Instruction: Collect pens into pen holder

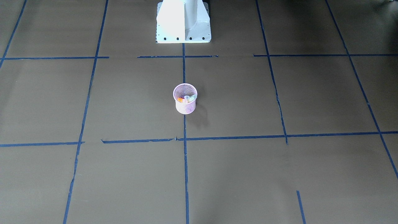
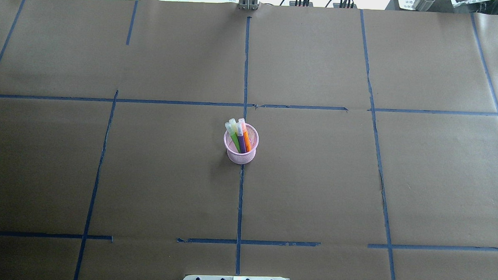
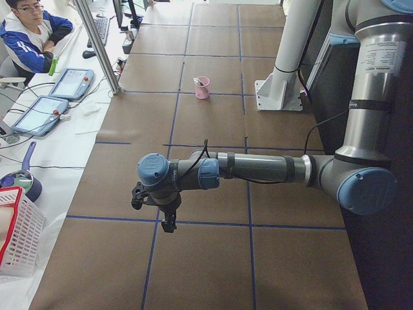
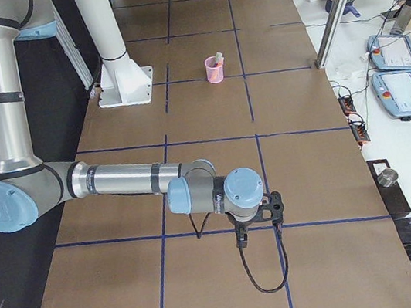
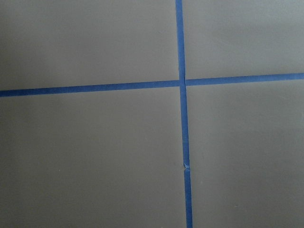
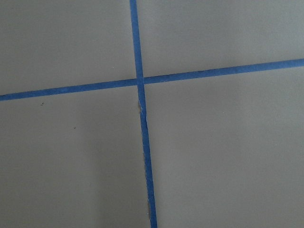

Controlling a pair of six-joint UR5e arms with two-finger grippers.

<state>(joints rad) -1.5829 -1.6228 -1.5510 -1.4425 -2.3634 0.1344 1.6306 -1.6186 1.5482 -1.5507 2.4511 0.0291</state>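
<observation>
The pink wire-mesh pen holder (image 2: 241,154) stands upright at the middle of the table, on a blue tape line. It also shows in the front view (image 1: 185,106) and small in both side views (image 3: 202,88) (image 4: 214,70). The green pen (image 2: 233,138), the purple pen (image 2: 241,142) and the orange pen (image 2: 247,140) stand inside it, pale caps up. My left gripper (image 3: 164,210) hangs high over the table far from the holder; my right gripper (image 4: 257,222) does the same at the other end. I cannot tell whether either is open or shut. Both wrist views show only brown paper and tape.
The white robot base (image 1: 183,21) stands behind the holder. Blue tape lines (image 5: 182,114) cross the brown paper. An operator (image 3: 29,32) sits beside the table's far side with tablets (image 3: 68,82). A metal post (image 3: 97,45) and a white basket (image 3: 16,239) stand off the table.
</observation>
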